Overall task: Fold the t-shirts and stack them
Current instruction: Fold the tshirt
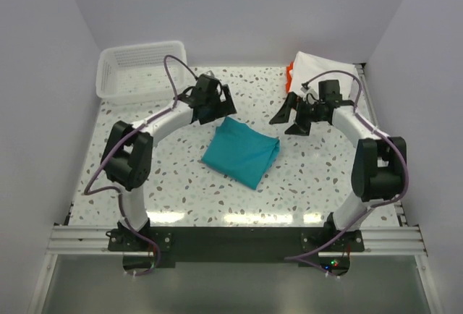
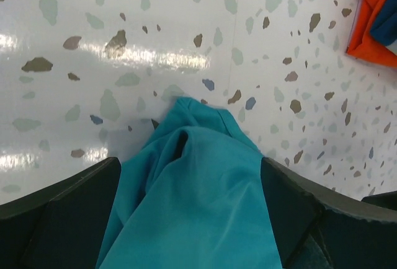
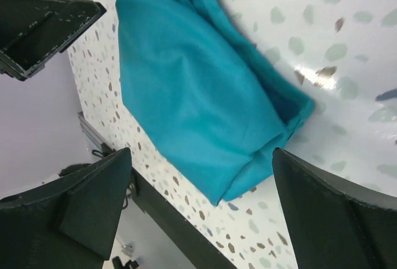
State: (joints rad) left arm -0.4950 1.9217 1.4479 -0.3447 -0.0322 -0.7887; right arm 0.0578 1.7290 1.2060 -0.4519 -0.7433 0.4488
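From above, the folded teal t-shirt [image 1: 241,153] lies central on the tabletop [image 1: 181,184], with the other t-shirts [image 1: 318,68] piled far right. Left wrist: left gripper [image 2: 189,160] jaws wide, cloth lying between. Right wrist: right gripper [image 3: 201,151] jaws wide over the fold; best lift straight up, snagging nothing.

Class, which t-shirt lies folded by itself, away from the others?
The teal t-shirt, alone in the middle; the white t-shirt and orange t-shirt are heaped together at the far right corner.

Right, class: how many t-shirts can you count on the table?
3. A teal t-shirt lies folded in the centre. A white t-shirt sits at the far right, with an orange t-shirt showing at its edge. A dark blue edge there may be a fourth.
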